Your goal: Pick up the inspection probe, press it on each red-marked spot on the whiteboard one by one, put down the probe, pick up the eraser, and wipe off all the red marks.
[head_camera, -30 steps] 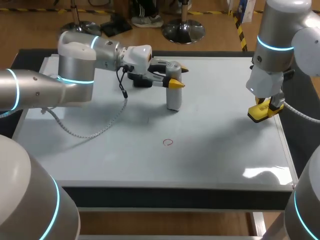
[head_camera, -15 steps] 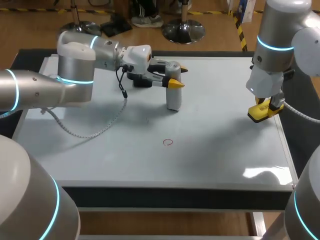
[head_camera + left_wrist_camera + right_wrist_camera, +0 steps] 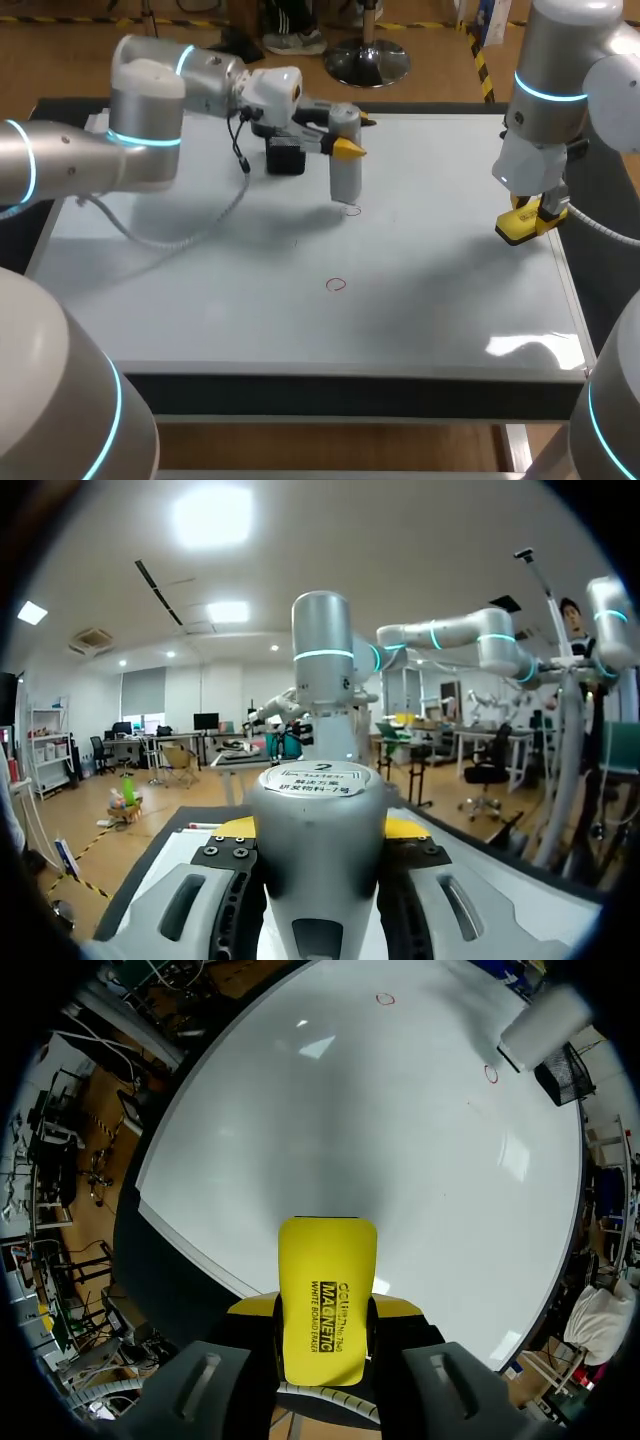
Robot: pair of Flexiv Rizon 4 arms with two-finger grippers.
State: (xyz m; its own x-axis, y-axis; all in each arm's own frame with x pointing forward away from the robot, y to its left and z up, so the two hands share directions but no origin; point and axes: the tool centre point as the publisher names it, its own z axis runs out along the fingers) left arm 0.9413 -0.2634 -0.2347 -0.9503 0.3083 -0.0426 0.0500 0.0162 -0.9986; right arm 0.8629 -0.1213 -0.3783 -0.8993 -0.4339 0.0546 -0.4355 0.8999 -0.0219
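Observation:
My left gripper [image 3: 355, 137] is shut on the grey-white probe [image 3: 345, 165], which hangs upright just above the whiteboard [image 3: 200, 300]. A small red mark [image 3: 351, 210] lies right under the probe's tip. A second red circle [image 3: 336, 284] sits nearer the front middle. In the left wrist view the probe [image 3: 320, 830] fills the gap between the fingers [image 3: 232, 826]. At the board's right edge my right gripper [image 3: 530, 215] is shut on the yellow eraser [image 3: 522, 225]. The right wrist view has the eraser [image 3: 325, 1295] between its fingers, with both red marks [image 3: 385, 999] [image 3: 491, 1074] far ahead.
A small black box [image 3: 286, 158] stands on the board just left of the probe, under my left wrist. A loose grey cable [image 3: 190, 225] hangs from the left arm over the board. The board's frame [image 3: 570, 290] runs close beside the eraser.
My left arm has lifted the probe off the board and drawn it slightly back, uncovering the red mark beneath it. The right arm has not moved.

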